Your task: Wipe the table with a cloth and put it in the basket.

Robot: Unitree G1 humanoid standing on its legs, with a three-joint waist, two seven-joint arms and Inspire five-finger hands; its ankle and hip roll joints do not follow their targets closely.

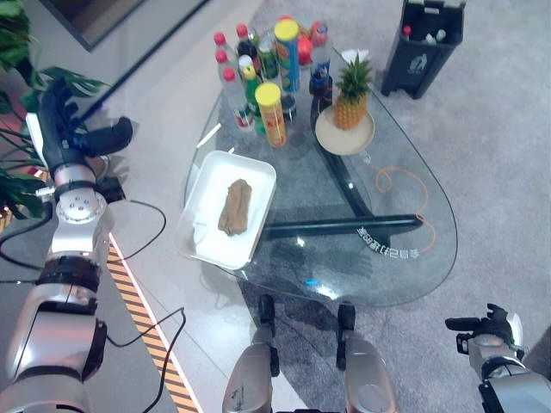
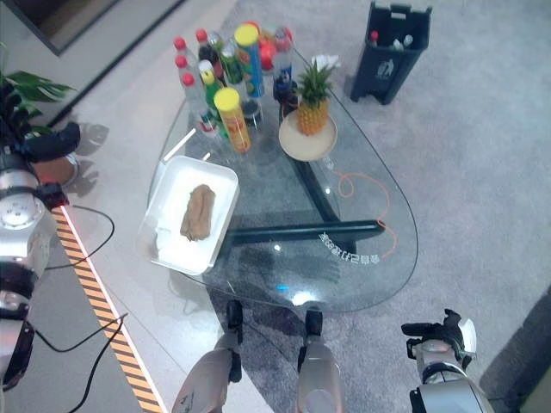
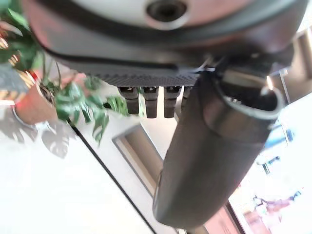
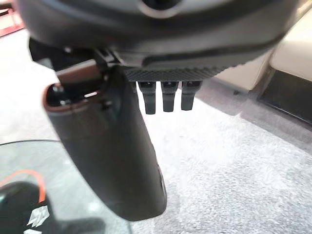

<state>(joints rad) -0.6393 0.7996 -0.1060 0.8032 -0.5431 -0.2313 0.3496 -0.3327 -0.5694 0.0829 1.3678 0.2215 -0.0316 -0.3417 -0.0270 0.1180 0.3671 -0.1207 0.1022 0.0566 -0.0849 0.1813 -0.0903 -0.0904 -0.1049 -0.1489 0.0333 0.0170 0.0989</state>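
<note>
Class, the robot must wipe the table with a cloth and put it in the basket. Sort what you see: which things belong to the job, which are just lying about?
Belong to the job:
brown cloth
white basket, holding the cloth
glass table
left hand and right hand, both away from the table

Lying about:
pineapple on its plate
bottles
yellow-lidded cans
dark bin

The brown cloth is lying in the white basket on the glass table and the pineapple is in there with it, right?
Not quite. In the left eye view the brown cloth lies alone in the white basket on the glass table; the pineapple stands on a round plate beyond it.
</note>
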